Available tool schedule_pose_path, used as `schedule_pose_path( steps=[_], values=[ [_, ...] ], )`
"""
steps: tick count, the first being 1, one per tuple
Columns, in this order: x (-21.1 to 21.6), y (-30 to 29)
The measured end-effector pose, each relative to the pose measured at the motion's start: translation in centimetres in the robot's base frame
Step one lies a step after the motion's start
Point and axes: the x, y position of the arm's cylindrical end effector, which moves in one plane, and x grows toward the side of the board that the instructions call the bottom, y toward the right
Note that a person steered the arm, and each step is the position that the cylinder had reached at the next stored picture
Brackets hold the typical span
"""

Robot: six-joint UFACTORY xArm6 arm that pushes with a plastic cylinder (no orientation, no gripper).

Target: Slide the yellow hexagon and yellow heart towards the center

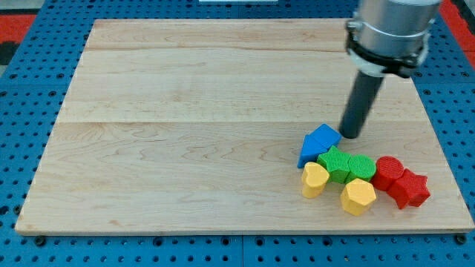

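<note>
The yellow hexagon (358, 196) lies near the board's bottom right. The yellow heart (314, 179) sits just to its left. Both touch a cluster: two green blocks (347, 166) above them, two blue blocks (318, 143) at the upper left, and two red blocks, one round-lobed (388, 172) and one a star (410, 188), at the right. My tip (350, 134) rests on the board just to the right of the upper blue block's top and above the green blocks. It is well above both yellow blocks.
The wooden board (185, 126) lies on a blue pegboard table (22, 111). The arm's grey cylinder (390, 30) hangs over the board's top right corner. The cluster sits close to the board's bottom edge.
</note>
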Motion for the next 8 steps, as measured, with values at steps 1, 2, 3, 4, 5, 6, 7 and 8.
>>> schedule_pose_path(
  steps=[1, 2, 3, 4, 5, 6, 7, 8],
  values=[
    [1.2, 6.3],
    [7.6, 11.3],
    [13.0, 13.8],
    [13.2, 11.3],
    [13.2, 10.1],
    [13.2, 10.1],
    [13.2, 8.8],
    [13.2, 4.6]
  ],
)
